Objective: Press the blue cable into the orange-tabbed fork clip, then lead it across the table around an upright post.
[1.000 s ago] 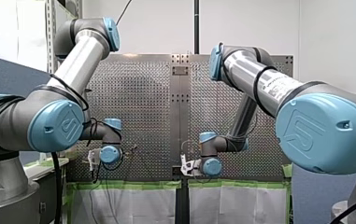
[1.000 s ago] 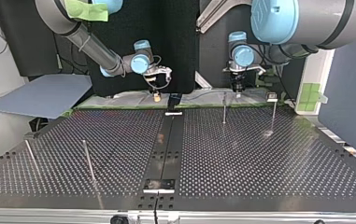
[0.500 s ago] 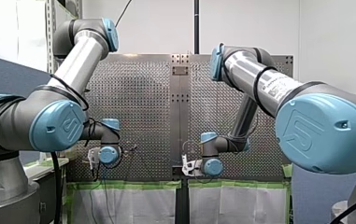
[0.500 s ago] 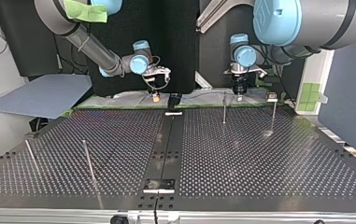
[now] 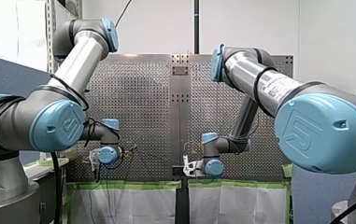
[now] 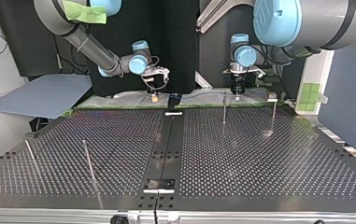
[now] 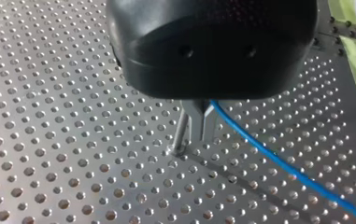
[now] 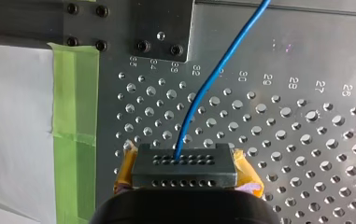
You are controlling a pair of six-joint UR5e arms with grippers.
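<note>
- Perforated table (image 6: 259, 158): wide and bare toward the top view's camera. A dark centre strip (image 6: 166, 140) splits it.
- My left arm (image 5: 73, 60) and my right arm (image 5: 259, 79): both are folded low, with their wrists at the table edge nearest their bases.
- Right gripper (image 8: 183, 161): yellow pads flank a black dotted block, closed on the blue cable (image 8: 203, 88). The cable's long axis points straight ahead of the gripper. It bows gently over the holes and past the dark bolted plate (image 8: 161, 28), then leaves the view.
- Left gripper (image 7: 199, 139): black body, with the metal fingers (image 7: 207, 122) drawn together and pinching the same cable. From there the cable slants away low over the plate and runs off the view.
- Upright post (image 7: 181, 130): just beside the left fingers, on the side away from the cable. I cannot tell if it touches them.
- Other slim posts (image 6: 88, 158): three more. One stands near the left gripper's side and two stand well apart across the open half.
- Green tape (image 8: 75, 116) and white sheet (image 8: 14, 116): these mark the table edge just beside the right gripper, so there is little room there.
</note>
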